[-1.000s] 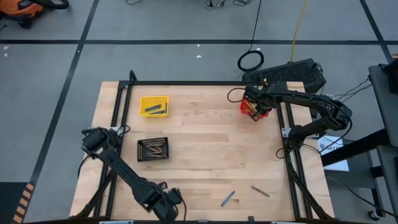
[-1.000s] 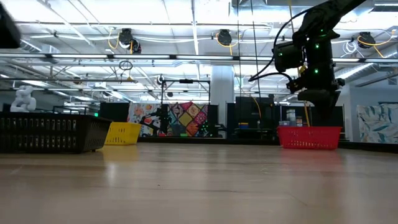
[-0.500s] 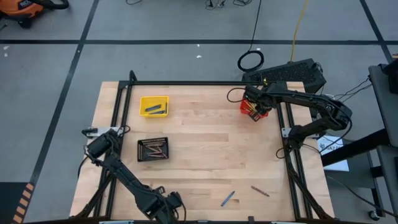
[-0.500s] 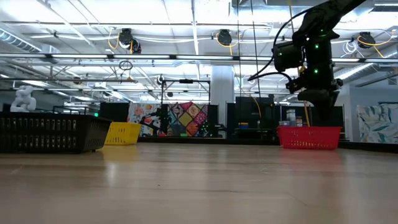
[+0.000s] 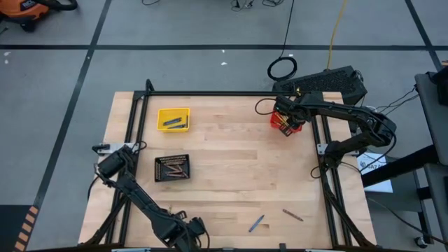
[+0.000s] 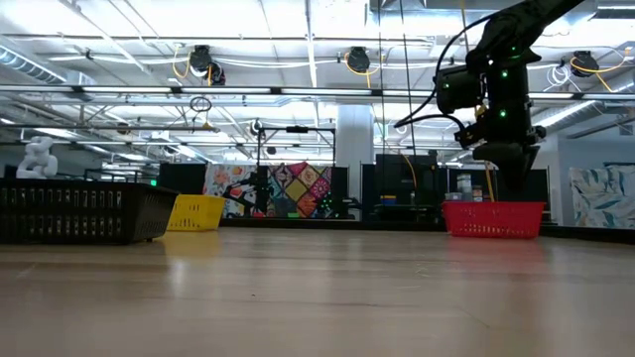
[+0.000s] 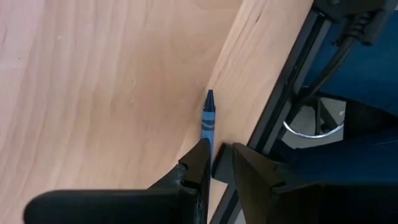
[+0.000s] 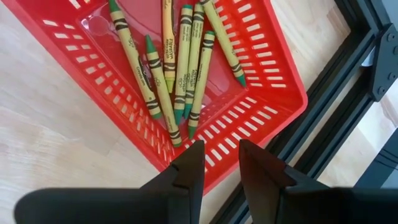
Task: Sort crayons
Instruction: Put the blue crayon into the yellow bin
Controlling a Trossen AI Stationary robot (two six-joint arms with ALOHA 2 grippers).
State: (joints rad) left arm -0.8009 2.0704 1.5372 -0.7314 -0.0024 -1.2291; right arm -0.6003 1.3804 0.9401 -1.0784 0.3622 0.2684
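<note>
Once the left tool (image 7: 214, 163) is clamped on the blue crayon (image 7: 207, 122), it should carry steadily to the yellow basket (image 5: 173, 119).

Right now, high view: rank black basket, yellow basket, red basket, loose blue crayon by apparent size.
1. Black basket
2. Yellow basket, slightly smaller
3. Red basket, partly hidden by the right arm, so unsure
4. Loose blue crayon

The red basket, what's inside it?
The red basket holds seven yellow-green crayons lying side by side. The right gripper hovers open above its rim. The picture's edge cuts off the basket's far end, so more could be there.
</note>
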